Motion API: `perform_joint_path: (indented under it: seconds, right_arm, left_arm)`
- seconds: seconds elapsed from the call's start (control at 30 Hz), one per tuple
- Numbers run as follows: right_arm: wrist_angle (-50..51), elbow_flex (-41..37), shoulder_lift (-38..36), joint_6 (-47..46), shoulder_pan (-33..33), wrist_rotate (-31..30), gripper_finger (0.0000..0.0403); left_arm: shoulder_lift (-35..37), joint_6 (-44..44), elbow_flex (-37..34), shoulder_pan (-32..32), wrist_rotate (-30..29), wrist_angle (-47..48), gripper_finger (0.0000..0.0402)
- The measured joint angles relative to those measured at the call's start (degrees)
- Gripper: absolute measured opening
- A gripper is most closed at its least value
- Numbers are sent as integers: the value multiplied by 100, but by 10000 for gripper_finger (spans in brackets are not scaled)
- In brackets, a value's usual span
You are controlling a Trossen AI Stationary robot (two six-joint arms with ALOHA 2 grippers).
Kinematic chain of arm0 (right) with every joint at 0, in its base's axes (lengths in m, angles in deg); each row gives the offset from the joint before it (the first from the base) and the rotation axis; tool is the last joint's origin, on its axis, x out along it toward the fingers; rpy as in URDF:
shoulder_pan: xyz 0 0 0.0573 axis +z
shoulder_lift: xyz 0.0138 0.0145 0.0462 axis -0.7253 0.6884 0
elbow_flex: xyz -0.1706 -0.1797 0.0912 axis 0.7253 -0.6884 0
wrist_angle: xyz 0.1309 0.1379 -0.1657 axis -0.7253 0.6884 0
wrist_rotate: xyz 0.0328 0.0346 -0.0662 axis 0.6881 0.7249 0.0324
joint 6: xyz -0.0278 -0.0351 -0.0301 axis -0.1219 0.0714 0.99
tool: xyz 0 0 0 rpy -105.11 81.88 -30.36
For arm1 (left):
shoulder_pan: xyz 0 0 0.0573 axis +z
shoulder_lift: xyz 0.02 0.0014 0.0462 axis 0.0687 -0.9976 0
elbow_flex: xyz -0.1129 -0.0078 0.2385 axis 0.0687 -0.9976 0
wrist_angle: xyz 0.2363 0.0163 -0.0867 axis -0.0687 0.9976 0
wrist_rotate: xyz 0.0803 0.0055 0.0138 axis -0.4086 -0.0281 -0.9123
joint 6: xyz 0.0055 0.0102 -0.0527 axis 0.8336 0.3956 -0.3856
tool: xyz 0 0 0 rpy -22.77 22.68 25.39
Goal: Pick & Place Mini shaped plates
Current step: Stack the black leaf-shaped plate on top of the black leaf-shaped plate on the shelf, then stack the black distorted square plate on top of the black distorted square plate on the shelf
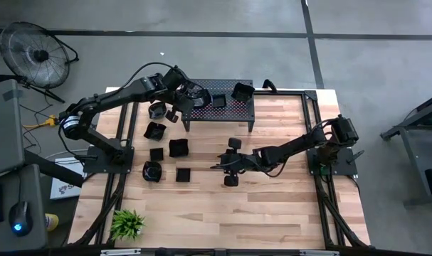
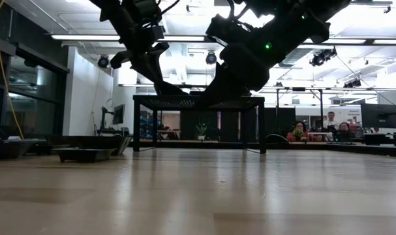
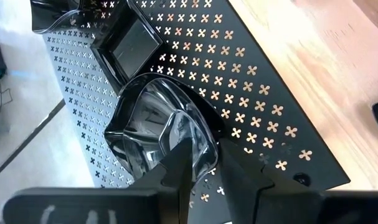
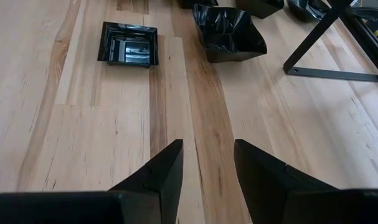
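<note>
Mini shaped plates are glossy black dishes. A lobed one [image 3: 151, 124] rests tilted on the black perforated stand [image 3: 251, 93], next to a square one [image 3: 131, 46]. My left gripper [image 3: 207, 155] is at the stand's left end [image 1: 181, 105], slanting down, fingers apart astride the lobed plate's near rim. Several more plates lie on the table left of centre [image 1: 178, 147]. My right gripper [image 4: 207, 149] hovers open and low over bare wood at mid-table [image 1: 221, 167], pointing toward a square plate [image 4: 127, 43] and a lobed plate [image 4: 229, 31]. My left gripper has one finger [image 3: 182, 165] over the inside of the lobed plate and the other [image 3: 238, 177] outside its near rim [image 3: 208, 146]. It comes slanting down from the table's left. The plate sits tilted on the stand. Whether either finger touches the rim, I cannot tell.
The stand [image 1: 230, 108] spans the far middle on thin legs [image 4: 313, 43], with more plates on top [image 1: 242, 90]. A small green plant [image 1: 128, 222] stands at the near left. A fan [image 1: 34, 50] stands off-table.
</note>
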Motion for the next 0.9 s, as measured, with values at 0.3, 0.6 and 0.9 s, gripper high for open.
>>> perform_joint_path:
  seconds: [0.3, 0.6, 0.9]
  right_arm:
    - [0, 0, 0, 0, -2, 0, 138]
    - [0, 0, 0, 13, -1, 0, 138]
    - [0, 0, 0, -44, 0, 0, 138]
  left_arm:
    - [24, -21, 0, 0, -20, 47, 75]
    - [531, -24, 7, -2, -106, 43, 75]
    - [798, -461, 9, -2, 98, 105, 74]
